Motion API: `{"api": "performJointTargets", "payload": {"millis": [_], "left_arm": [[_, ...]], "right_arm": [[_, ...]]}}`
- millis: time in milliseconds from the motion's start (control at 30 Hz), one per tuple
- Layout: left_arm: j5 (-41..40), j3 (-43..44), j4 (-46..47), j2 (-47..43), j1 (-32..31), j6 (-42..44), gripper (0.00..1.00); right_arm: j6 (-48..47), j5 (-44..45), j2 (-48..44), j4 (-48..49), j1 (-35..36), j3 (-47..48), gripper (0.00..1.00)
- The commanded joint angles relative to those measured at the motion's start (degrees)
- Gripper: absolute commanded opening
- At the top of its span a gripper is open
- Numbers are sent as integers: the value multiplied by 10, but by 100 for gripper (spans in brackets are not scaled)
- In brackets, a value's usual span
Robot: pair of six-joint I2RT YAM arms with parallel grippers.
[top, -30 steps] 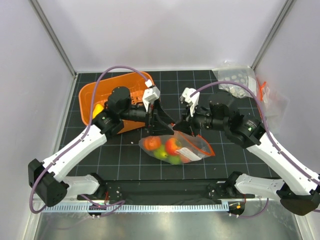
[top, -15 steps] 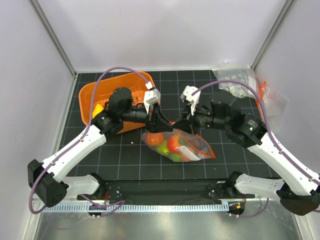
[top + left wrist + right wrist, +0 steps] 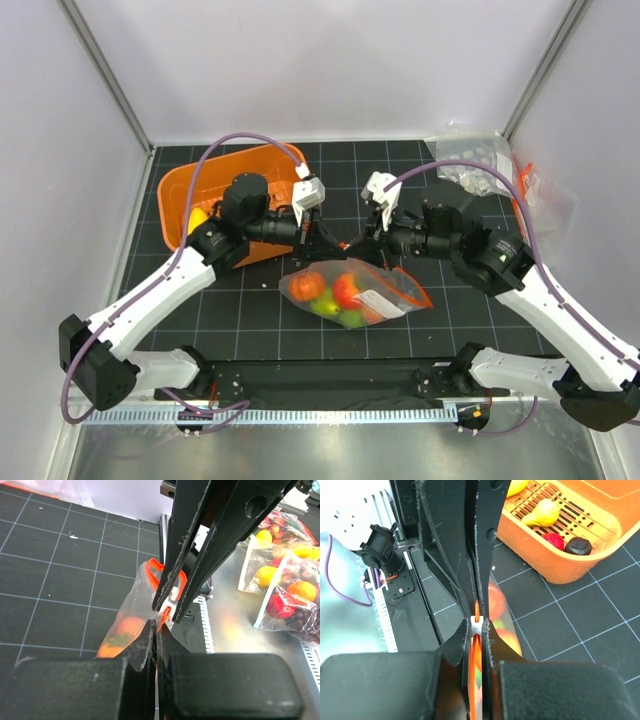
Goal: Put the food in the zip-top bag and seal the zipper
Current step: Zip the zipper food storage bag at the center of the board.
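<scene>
The zip-top bag (image 3: 375,297) hangs from both grippers over the black mat, with the food (image 3: 346,291) inside: orange, red and green pieces. My left gripper (image 3: 325,240) is shut on the orange-red zipper (image 3: 151,573) at the bag's mouth, its jaws (image 3: 156,628) pressed flat on the plastic. Facing it tip to tip, my right gripper (image 3: 358,243) is shut on the zipper's white slider (image 3: 477,624). Through the clear wall an orange piece (image 3: 125,630) shows. More food lies in the orange basket (image 3: 178,190): a yellow pear (image 3: 543,513) and a red piece (image 3: 551,540).
The basket sits at the back left, just behind my left arm. Other clear bags (image 3: 470,160) lie at the back right corner. Filled bags of fruit (image 3: 282,580) rest on the metal shelf in front of the mat. Light walls close in the workspace.
My left gripper has closed on the zipper beside the right gripper. The bag swayed slightly and has shifted back a little.
</scene>
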Motion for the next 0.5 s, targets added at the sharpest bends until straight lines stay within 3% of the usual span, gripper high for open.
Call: {"api": "performJointTargets", "payload": {"millis": [0,200,367,467], "left_arm": [[-12,31,-7,0,3,9,0],[2,20,40,-20,43,-41,0],[41,-24,199,-49,112,-184,0],[52,-28,201,-57,139,-199,0]], "right_arm": [[-2,-1,-17,20,2,16,1],[2,14,-57,23,2,-51,1],[7,37,-83,7,2,-91,1],[11,58,-104,-2,1,-115,1]]}}
